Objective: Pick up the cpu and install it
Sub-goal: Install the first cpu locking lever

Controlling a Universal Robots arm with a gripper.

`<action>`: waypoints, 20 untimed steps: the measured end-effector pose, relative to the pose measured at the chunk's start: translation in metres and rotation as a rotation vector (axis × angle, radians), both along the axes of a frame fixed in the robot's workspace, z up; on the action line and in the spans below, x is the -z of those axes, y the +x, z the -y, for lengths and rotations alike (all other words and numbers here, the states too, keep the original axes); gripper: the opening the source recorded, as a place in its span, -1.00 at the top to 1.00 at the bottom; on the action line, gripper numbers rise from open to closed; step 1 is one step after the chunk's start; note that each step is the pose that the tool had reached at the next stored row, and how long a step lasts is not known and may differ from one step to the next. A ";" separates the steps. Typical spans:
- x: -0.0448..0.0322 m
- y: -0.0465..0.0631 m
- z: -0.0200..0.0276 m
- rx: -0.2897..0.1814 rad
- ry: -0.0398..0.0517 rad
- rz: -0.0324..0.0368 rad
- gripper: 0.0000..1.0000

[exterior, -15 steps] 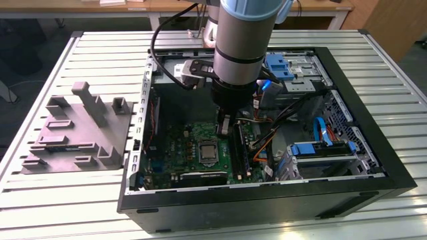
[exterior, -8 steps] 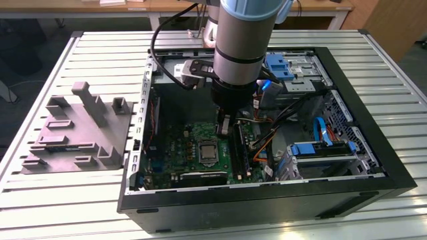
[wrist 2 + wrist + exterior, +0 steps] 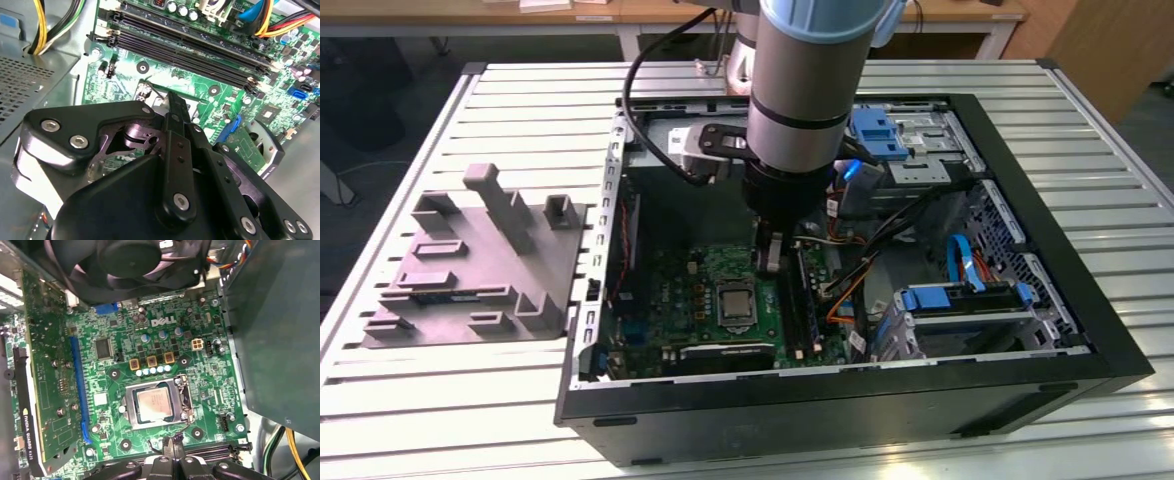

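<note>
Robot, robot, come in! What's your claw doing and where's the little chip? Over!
Gripper low inside the computer case, over the motherboard. Cpu sits in its socket. Gripper beside socket, nothing seen held.

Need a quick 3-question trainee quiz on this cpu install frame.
1. True or false: the cpu sits in the motherboard's socket.
2. Where does the end effector hang relative to the open computer case? A) inside it; B) beside it; C) behind it.
3. Fill in: the grey tray lies on the exterior view's ____ of the case.
Key: 1 true; 2 A; 3 left.
</note>
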State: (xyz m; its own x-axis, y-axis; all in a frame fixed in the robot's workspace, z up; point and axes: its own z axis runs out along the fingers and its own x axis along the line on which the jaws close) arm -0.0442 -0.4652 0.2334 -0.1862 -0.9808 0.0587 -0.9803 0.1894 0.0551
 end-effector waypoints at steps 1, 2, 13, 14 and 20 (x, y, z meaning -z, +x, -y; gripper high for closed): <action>0.0001 0.000 0.0007 -0.002 -0.0016 0.0000 0.79; 0.0002 0.000 0.0014 -0.005 -0.0025 -0.0001 0.79; 0.0040 0.000 0.0064 -0.061 -0.0028 -0.0008 0.79; 0.0040 0.000 0.0064 -0.061 -0.0027 -0.0008 0.79; 0.0040 0.000 0.0065 -0.062 -0.0027 -0.0007 0.79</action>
State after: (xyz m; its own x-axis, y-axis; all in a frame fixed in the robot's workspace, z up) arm -0.0445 -0.4717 0.2294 -0.1250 -0.9903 0.0614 -0.9902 0.1284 0.0553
